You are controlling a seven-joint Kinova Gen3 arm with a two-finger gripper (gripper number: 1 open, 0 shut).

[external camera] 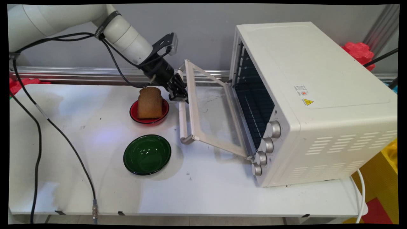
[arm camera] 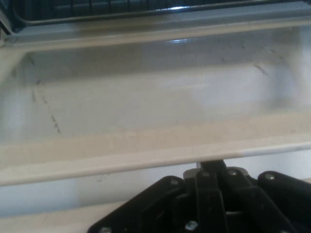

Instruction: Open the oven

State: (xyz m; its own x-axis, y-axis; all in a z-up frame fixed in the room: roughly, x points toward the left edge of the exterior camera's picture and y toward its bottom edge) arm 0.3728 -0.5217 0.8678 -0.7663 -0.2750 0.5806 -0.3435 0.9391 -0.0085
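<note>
A white toaster oven (external camera: 318,95) stands on the right of the table, its glass door (external camera: 210,114) hanging half open towards the left. My gripper (external camera: 178,93) is shut, over the far end of the door's handle (external camera: 182,124). In the hand view the linkage of the gripper (arm camera: 214,167) reaches over the pale handle bar (arm camera: 97,162), with the door glass (arm camera: 146,97) beyond; the fingertips are at the edge of the door frame. Just left of the gripper a slice of brown bread (external camera: 149,102) stands upright in a red bowl (external camera: 149,120). An empty green bowl (external camera: 147,154) sits nearer the front.
A black cable (external camera: 63,136) trails from the arm across the table's left side and over the front edge. The oven's white cord (external camera: 361,190) hangs off the right end. Red (external camera: 357,51) and yellow (external camera: 386,171) objects lie beyond the table on the right.
</note>
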